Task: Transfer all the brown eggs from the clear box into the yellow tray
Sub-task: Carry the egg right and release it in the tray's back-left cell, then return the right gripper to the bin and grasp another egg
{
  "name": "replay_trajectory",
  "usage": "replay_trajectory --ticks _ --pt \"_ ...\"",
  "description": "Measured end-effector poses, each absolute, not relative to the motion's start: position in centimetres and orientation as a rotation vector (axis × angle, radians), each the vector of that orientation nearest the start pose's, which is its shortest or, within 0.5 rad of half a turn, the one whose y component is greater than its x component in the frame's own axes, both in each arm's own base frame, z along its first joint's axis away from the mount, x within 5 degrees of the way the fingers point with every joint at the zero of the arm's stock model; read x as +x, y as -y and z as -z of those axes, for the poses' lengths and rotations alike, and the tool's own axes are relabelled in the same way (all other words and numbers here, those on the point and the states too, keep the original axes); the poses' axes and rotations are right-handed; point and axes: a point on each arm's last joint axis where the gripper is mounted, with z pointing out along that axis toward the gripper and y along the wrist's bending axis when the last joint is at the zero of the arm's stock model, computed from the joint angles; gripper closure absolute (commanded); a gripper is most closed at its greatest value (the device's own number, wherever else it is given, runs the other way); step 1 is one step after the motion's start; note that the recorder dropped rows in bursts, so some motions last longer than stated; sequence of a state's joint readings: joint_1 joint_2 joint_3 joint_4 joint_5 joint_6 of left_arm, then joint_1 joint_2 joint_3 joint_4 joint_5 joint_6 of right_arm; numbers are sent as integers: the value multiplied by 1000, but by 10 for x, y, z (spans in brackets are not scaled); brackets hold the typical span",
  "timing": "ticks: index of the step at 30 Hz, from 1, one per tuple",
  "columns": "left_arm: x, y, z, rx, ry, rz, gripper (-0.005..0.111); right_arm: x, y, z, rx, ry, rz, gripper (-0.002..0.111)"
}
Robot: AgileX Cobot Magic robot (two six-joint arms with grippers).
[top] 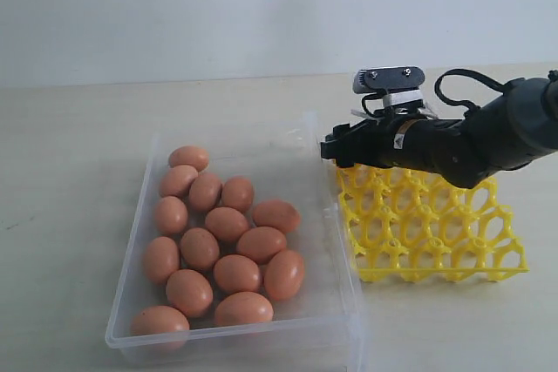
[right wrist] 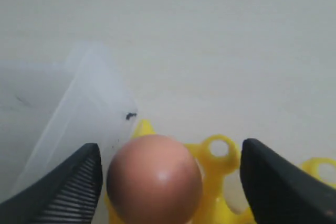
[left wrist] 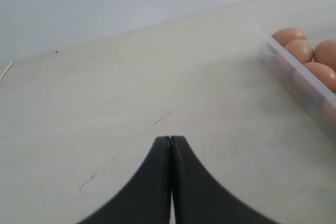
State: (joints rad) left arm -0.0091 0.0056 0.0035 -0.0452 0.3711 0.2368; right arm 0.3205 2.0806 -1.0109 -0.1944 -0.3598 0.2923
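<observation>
Egg (right wrist: 154, 179) is sitting in the tray's (right wrist: 220, 149) corner cup between the right gripper's (right wrist: 170, 156) wide-open jaws. Other eggs (top: 228, 224) are lying in the box (left wrist: 294, 62), well to the right of the left gripper's (left wrist: 170, 145) closed jaws.

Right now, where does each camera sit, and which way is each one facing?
Exterior: off the arms, looking down across the table at the clear box, brown eggs and yellow tray; only the right arm and right pincer show.
Left wrist: behind the shut left pincer, facing along the table towards the wall.
Right wrist: behind the open right pincer, looking down at one egg over the tray's corner.
Shared: all three show the clear box.
</observation>
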Motion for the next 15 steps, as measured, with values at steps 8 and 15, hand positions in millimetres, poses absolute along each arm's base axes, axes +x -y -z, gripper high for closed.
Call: replay_trajectory --ticks 8,15 --pt "53 2 -178 201 -1854 -113 107 348 -125 -252 -296 -2149 -218 96" --pt "53 2 -178 201 -1854 -113 107 326 -177 -299 -402 -2279 -263 108"
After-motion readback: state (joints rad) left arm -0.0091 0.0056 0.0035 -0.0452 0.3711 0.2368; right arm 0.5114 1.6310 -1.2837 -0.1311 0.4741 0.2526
